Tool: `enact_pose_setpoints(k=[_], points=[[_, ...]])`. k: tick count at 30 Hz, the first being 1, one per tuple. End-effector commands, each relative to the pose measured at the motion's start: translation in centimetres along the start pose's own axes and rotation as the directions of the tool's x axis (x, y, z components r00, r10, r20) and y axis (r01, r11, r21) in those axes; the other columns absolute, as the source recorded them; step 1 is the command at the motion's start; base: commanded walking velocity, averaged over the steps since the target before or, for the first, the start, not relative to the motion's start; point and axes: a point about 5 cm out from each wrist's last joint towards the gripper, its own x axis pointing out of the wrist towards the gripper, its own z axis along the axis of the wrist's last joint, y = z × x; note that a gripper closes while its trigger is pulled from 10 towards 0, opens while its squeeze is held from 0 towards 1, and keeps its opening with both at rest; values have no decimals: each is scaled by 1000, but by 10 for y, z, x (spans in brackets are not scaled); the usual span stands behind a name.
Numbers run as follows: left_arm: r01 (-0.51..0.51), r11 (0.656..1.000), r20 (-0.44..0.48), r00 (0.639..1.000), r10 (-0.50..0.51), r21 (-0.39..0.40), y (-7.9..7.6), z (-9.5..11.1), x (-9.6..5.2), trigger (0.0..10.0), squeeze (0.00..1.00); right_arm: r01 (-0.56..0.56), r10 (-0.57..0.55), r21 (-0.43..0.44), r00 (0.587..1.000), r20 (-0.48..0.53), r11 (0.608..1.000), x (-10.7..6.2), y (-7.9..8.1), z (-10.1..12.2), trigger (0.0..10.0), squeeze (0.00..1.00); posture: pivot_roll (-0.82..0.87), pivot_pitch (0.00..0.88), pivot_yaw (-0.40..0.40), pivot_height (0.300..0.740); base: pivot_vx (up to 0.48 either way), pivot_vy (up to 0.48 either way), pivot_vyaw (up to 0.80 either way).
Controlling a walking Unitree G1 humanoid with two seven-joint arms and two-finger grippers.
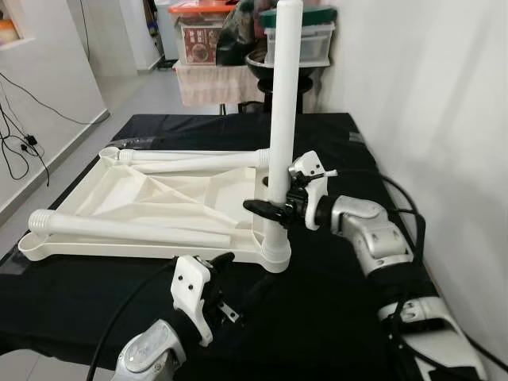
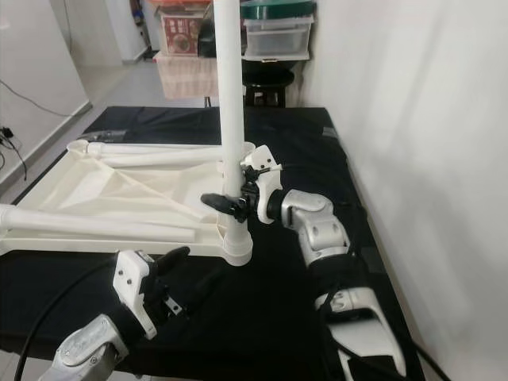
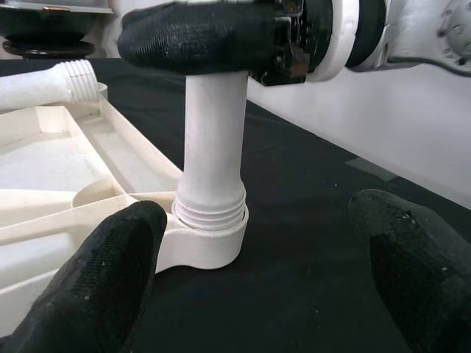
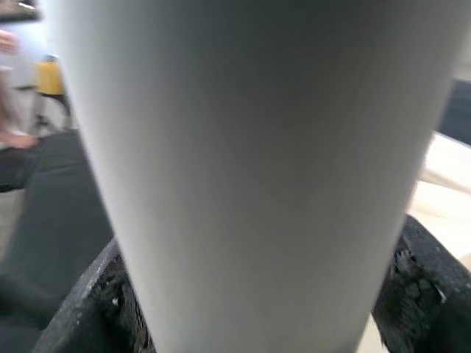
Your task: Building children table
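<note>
- Left gripper (image 1: 218,274): nearest the camera, at about 6 o'clock of the scene, its two black fingers (image 3: 110,279) spread apart and holding nothing. It points toward 1 o'clock, at the corner socket (image 3: 210,243) just beyond its fingertips.
- Black cloth (image 1: 317,317): covers the tabletop under both arms.
- Upright leg (image 1: 282,119): stands at the near right corner of the overturned table panel (image 1: 151,198), its long axis vertical and its threaded foot seated in the socket; thread ridges show above the collar, so it is probably not screwed fully home.
- Right gripper (image 1: 274,210): reaches in from 3 o'clock and is open around the leg's lower shaft. It is the arm already on the part; further turning about the vertical axis would fall to it.
- Loose legs (image 1: 119,226): three lie flat along the panel, one at the near edge, two (image 1: 190,159) at the far edge.
- Storage boxes (image 1: 198,32): at 12 o'clock, beyond the tabletop.
</note>
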Motion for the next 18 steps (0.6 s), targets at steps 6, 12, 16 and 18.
enact_pose_setpoints(k=[6,12,16,18], points=[[-23,1000,-8,1000,23,3,-2,-1,-4,10000,0,-248,249,21,968,-25,968,8,6,-3,10000,0,-41,0,7,740,0,0,0],[-32,999,-8,999,32,19,-3,0,-6,10000,0,-318,318,22,948,-4,948,7,4,1,0,0,-38,0,13,740,0,0,0],[-61,997,-10,998,62,44,-1,0,-9,10000,0,-307,307,12,952,-8,952,5,1,1,0,0,-34,0,11,740,0,0,0],[-67,997,-10,998,68,46,-1,0,-10,10000,0,-302,303,12,953,-5,953,5,0,2,0,0,-34,0,11,740,0,0,0]])
